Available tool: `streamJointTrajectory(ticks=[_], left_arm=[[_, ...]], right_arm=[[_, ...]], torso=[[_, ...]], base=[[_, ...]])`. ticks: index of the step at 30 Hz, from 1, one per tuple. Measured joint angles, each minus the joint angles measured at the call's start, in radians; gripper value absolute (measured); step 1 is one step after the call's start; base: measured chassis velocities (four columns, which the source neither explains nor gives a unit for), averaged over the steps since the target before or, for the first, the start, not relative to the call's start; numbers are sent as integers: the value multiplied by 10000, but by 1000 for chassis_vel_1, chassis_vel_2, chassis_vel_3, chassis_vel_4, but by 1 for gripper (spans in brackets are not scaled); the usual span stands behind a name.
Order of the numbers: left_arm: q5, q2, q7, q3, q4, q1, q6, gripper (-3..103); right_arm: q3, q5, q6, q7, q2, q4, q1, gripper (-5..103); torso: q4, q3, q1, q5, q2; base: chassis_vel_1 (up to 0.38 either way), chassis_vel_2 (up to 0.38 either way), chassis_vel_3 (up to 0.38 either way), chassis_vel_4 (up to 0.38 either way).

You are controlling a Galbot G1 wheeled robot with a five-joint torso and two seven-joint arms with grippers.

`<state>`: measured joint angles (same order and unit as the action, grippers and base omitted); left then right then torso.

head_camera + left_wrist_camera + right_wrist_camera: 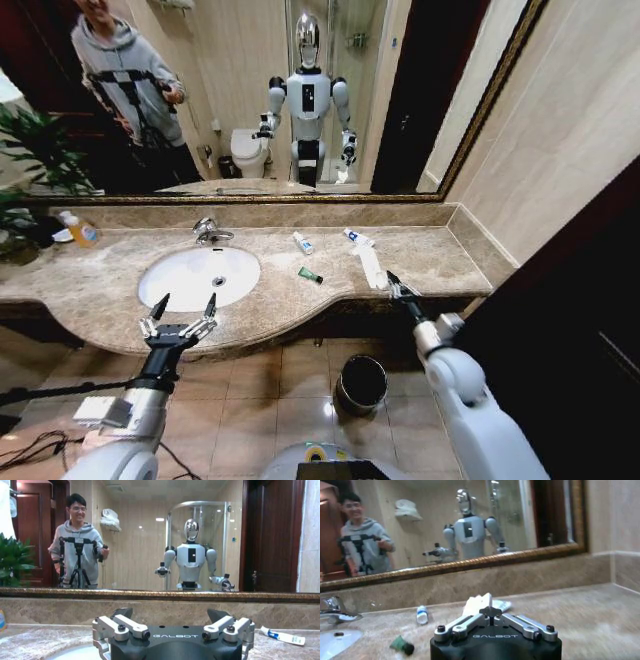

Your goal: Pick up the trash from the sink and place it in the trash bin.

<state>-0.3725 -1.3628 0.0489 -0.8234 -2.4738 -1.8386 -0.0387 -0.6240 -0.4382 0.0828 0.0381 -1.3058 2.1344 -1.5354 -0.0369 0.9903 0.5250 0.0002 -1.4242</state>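
From the head you had the left gripper [182, 308] spread over the sink [165, 290] rim, right gripper [392, 279] pinched shut on the paper strip [371, 267], bin [361, 384] on the floor below; the right wrist showed tubes [421, 614] on the counter [580, 622].

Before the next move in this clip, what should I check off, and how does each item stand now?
1. Left gripper fingers open, at the counter's front edge before the sink: ok.
2. Right gripper fingers shut on the paper strip: ok.
3. Trash reachable: the white tubes and green-and-black tube lie on the counter, not in the basin: ok.
4. Right gripper holding the paper strip: ok.
5. Trash bin upright on the floor below the counter, mouth open: ok.
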Motion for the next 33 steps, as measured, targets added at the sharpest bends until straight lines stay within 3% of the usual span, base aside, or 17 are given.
streamJointTrajectory(ticks=[2, 5, 6, 8, 14, 17, 21, 26, 33], left_arm=[[0, 0, 1, 0, 0, 0, 0, 100], [0, 0, 0, 0, 0, 0, 0, 100], [0, 0, 0, 0, 0, 0, 0, 100], [0, 0, -1, 0, 0, 1, 0, 100], [0, -1, -1, 0, 0, 0, 1, 100], [0, -1, 0, 0, -1, 0, 0, 100], [0, 0, -1, -1, 0, 0, 0, 100], [0, 0, 0, 0, 0, 0, 0, 100], [0, 0, -2, -2, -1, 0, 0, 100]], right_arm=[[-126, 112, -278, 72, -237, 76, -511, 0], [-453, 977, -1580, 137, -870, -335, -1650, 0], [-453, 977, -1580, 137, -870, -335, -1650, 0], [-557, 1462, -2322, 130, -1287, -835, -2122, 0], [-554, 1820, -3210, 103, -1577, -1618, -2856, 0], [-344, 2347, -3654, 69, -1603, -2851, -2865, 0], [-86, 3469, -3881, 99, -1615, -4746, -2276, 0], [130, 4091, -3819, 173, -1559, -6171, -1553, 0], [440, 5308, -2984, 399, -1373, -9039, 765, 0]], torso=[[1, 0, 0, -2, 0], [3, 0, -2, -4, -1], [3, 0, -2, -4, -1], [1, 0, -1, 0, 0], [2, 0, 0, -4, -1], [1, 0, 0, -2, -1], [0, 1, 1, 0, 0], [1, 1, 1, -2, 0], [-1, 3, 3, -2, 0]], base=[[0, 0, 0, 0], [0, 0, 0, 0], [0, 0, 0, 0], [0, 0, 0, 0], [0, 0, 0, 0], [0, 0, 0, 0], [0, 0, 0, 0], [0, 0, 0, 0], [0, 0, 0, 0]])
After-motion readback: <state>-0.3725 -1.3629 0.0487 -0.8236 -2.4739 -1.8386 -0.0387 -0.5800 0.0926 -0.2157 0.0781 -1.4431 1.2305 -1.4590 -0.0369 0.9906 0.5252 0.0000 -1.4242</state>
